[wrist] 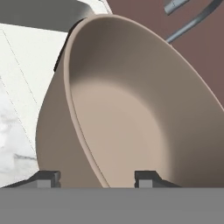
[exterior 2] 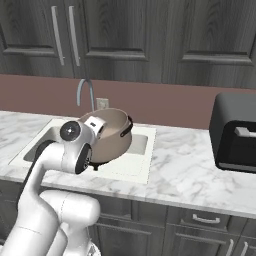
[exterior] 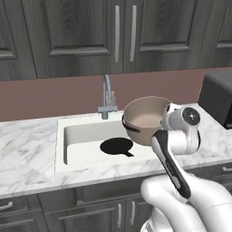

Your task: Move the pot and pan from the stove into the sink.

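Pot (exterior: 146,118) aloft over the right end of the sink (exterior: 81,136), clear of the basin floor, tilted a little, pale inside showing. Tan wall, dark band under the rim, small dark handle on the left side in the left base view; same pot (exterior 2: 111,134) in the right base view with a dark handle toward the right, hanging above the basin's near right corner. Gripper (wrist: 97,178) clamped on the pot's rim: in the hand view one finger (wrist: 46,178) outside the wall, the other (wrist: 146,178) inside, wall (wrist: 131,109) running up between them. Grasp point in both base views hidden behind the white wrist.

Pan (exterior: 116,146) flat on the sink floor, black, short stretch of handle pointing toward the front right. Lies below and left of the pot, apart from it.

Faucet (exterior: 107,97) behind the basin, curved and silver, spout arching toward the pot's far side. Marble counter (exterior: 27,149) around the sink on all sides. Dark toaster (exterior 2: 235,132) on the counter to the right, well apart from the pot. Dark cabinets (exterior: 86,31) above a reddish-brown backsplash (exterior: 45,97).
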Available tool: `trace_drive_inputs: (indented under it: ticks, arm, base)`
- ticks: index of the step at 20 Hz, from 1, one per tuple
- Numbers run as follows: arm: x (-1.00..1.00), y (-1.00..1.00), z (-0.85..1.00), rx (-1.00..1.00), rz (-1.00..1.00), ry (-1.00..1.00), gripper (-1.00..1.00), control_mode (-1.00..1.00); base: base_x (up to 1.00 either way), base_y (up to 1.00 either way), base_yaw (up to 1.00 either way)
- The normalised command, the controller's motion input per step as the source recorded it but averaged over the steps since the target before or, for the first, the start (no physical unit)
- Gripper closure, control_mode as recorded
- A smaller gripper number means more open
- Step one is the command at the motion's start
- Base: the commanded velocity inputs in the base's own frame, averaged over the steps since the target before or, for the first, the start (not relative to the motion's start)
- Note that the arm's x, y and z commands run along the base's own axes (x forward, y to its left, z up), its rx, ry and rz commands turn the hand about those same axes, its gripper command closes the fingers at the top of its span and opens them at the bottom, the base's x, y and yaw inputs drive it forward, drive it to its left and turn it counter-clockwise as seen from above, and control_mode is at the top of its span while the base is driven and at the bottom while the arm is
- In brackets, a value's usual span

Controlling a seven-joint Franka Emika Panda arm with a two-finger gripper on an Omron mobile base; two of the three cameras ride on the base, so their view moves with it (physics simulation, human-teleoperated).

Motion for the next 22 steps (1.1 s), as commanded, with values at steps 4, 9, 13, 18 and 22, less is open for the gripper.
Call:
trace_drive_inputs:
  ticks: [4, 9, 13, 18, 22]
  arm:
    - [0.37, 0.0, -0.21, 0.07, 0.07, 0.07, 1.0, -1.0]
    - [0.45, 0.08, -0.25, 0.06, 0.05, 0.06, 1.0, -1.0]
    - [0.6, 0.29, -0.29, 0.0, 0.0, 0.02, 1.0, -1.0]
    - [0.74, 0.3, -0.37, 0.0, 0.0, 0.01, 1.0, -1.0]
    - [0.73, 0.24, -0.44, 0.0, 0.0, 0.01, 1.0, -1.0]
  base:
    - [0.0, 0.0, 0.0]
    - [0.0, 0.0, 0.0]
    - [0.0, 0.0, 0.0]
    - [0.0, 0.0, 0.0]
    - [0.0, 0.0, 0.0]
